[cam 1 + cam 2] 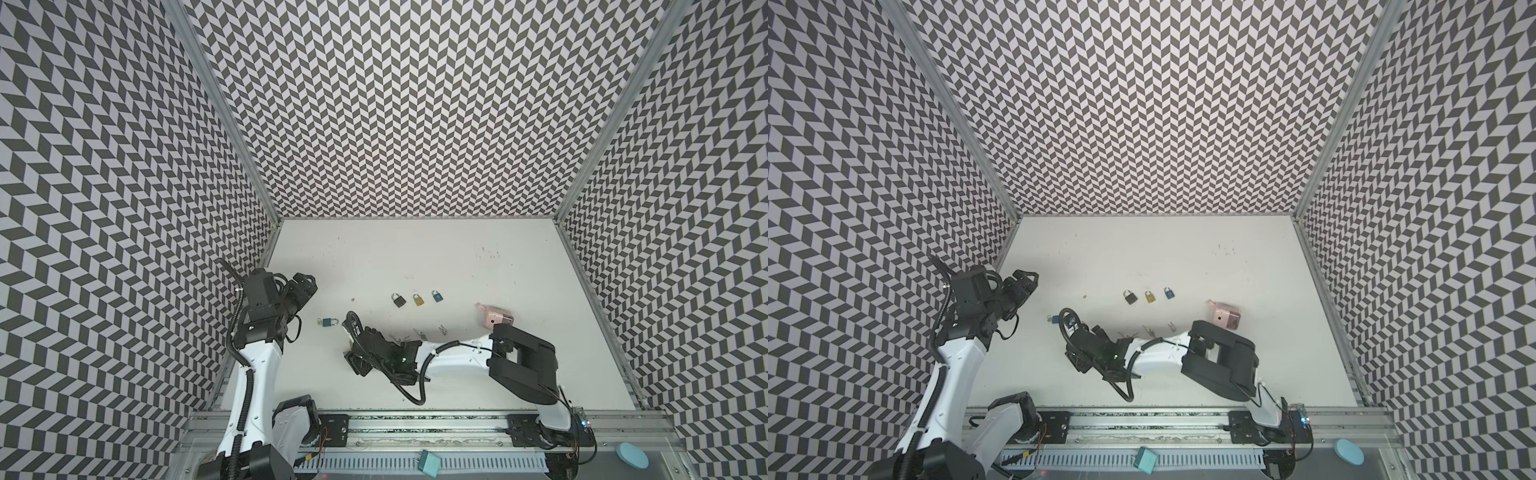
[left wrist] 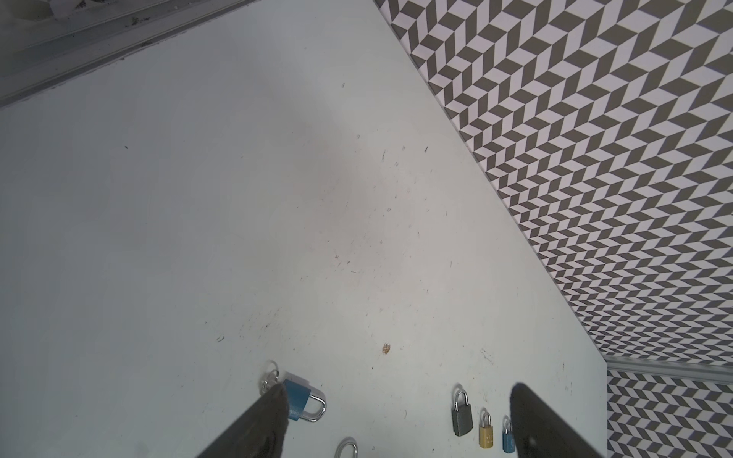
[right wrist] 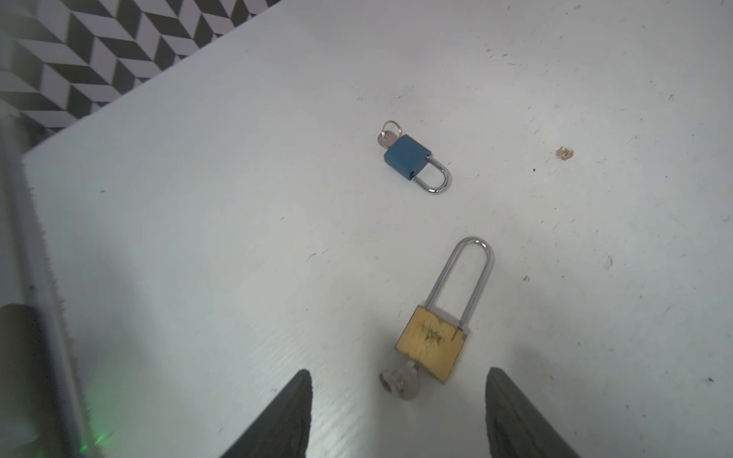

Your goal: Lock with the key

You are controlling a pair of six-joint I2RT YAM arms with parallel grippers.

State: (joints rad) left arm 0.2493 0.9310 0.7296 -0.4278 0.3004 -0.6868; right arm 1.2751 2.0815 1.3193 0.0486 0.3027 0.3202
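1. Under your right gripper (image 3: 398,374), low over the table (image 3: 198,238), lies the brass padlock (image 3: 430,343) with its key (image 3: 398,382) seated in the base; the jaws stand parted to either side of the key head, gripping nothing
2. That straddle looks chosen so that you can close on the key head and turn it; the long shackle points away from you, both legs seemingly down in the body, though you cannot tell whether it is latched
3. Your left gripper (image 2: 396,391) hangs spread wide and empty, raised near the left wall (image 1: 166,249), probably to leave the right arm its room
4. Beyond the brass lock, well apart, a blue padlock (image 3: 406,156) lies with a second key (image 3: 386,138) in it, so a wrist turn has bare table all around
5. Farther right, the row of three small padlocks (image 1: 417,299), some loose keys (image 1: 419,333) and a pink box (image 1: 496,320) sit near your right forearm; mind them on any swing back
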